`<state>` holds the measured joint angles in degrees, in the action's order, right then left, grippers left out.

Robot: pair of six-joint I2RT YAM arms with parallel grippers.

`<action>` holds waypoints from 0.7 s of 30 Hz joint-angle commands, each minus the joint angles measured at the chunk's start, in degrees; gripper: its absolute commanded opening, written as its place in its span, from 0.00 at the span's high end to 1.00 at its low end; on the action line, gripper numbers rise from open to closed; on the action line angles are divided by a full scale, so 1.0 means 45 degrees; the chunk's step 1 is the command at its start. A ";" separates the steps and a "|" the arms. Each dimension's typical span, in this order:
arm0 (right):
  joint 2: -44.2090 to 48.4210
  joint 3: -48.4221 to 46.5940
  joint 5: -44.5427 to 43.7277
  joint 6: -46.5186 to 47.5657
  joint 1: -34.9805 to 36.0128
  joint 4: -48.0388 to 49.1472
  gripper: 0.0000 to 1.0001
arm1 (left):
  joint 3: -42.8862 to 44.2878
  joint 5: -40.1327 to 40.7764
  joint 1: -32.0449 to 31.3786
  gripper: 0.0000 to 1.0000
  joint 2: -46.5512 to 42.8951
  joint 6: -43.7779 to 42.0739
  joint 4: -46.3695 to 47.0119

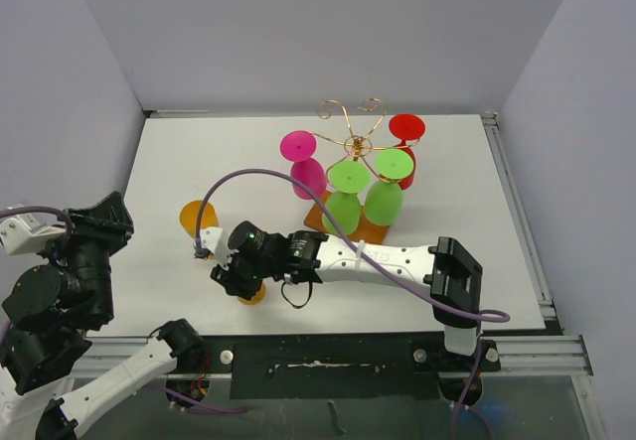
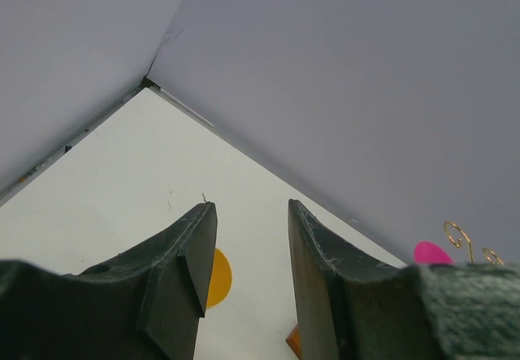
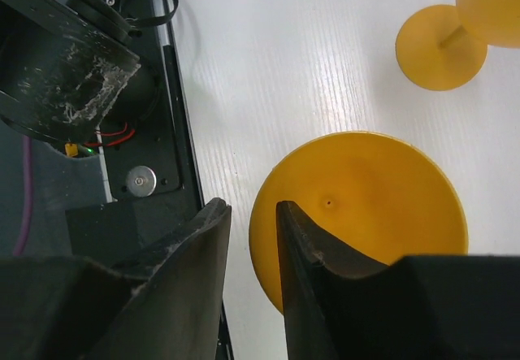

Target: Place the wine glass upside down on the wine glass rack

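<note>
You had all three views checked for writing. No text, label, brand, number or sign could be read in any of them.
</note>
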<state>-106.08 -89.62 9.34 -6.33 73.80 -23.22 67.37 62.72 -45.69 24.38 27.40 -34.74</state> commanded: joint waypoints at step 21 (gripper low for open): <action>0.4745 0.2825 -0.4413 0.1230 0.0143 0.4145 1.00 | -0.1366 -0.2026 -0.0353 0.47 0.0811 0.1787 0.0676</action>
<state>-93.30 -80.44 -4.08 -2.74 73.97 -15.57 63.75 58.00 -46.33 25.87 32.67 -34.79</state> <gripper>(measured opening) 0.039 0.478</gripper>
